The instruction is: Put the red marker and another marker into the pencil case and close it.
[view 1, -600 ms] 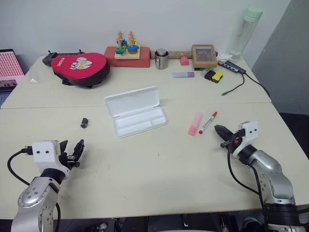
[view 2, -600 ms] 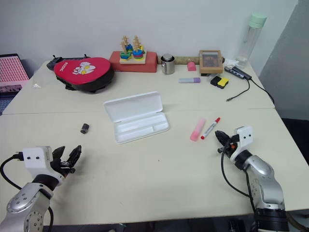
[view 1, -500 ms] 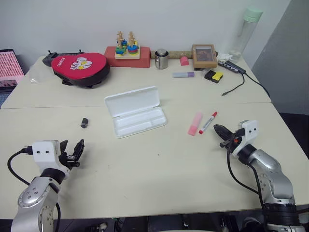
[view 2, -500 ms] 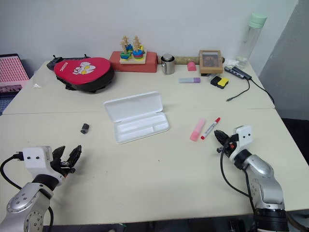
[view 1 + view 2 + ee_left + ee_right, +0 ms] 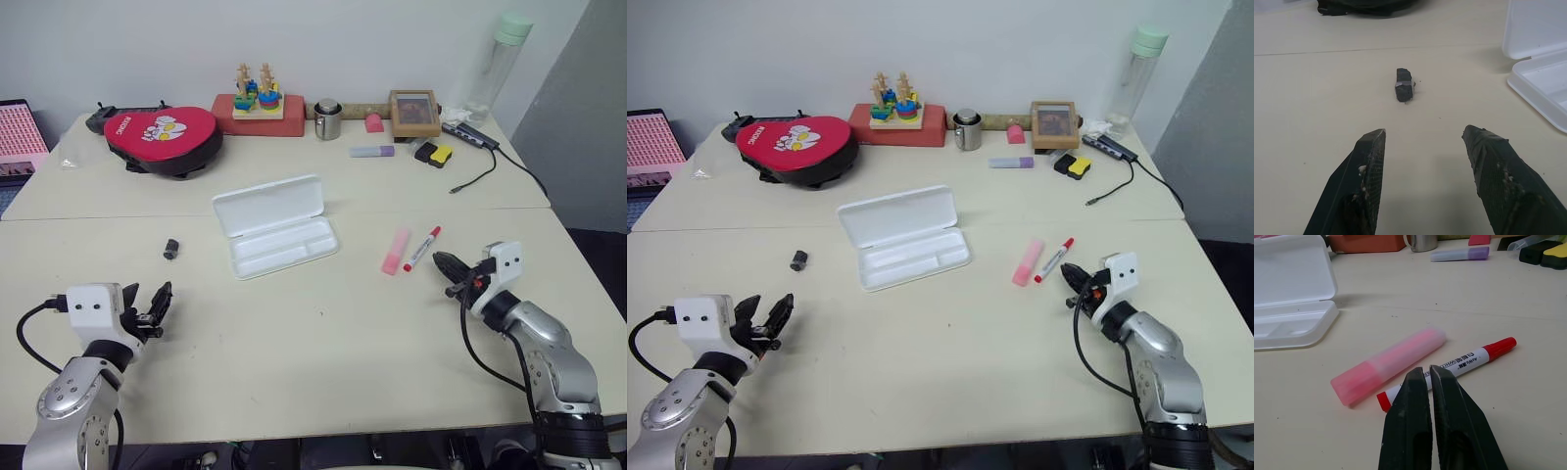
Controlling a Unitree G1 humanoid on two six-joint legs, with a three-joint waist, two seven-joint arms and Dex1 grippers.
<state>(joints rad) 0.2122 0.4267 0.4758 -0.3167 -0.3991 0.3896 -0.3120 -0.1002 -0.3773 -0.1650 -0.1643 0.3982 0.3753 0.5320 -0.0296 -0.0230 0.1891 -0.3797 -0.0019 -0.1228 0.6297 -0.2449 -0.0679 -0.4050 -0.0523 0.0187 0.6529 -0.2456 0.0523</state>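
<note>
Pale surface (image 5: 323, 372) against a white wall, clutter lined along the far edge. Pencil case (image 5: 277, 227) lying open at centre, lid flat back, tray empty. Red marker (image 5: 422, 248) and pink marker (image 5: 396, 251) side by side on the surface, well to the right of the case, neither yet lifted. Right claw (image 5: 441, 261) pressed together, empty, tips just short of the red marker. Left claw (image 5: 1422, 142) spread, empty, low over the near-left surface, facing a small black object (image 5: 1404, 84). Nothing of the task done so far: two pick-ups, two placements and the lid closing all remaining.
</note>
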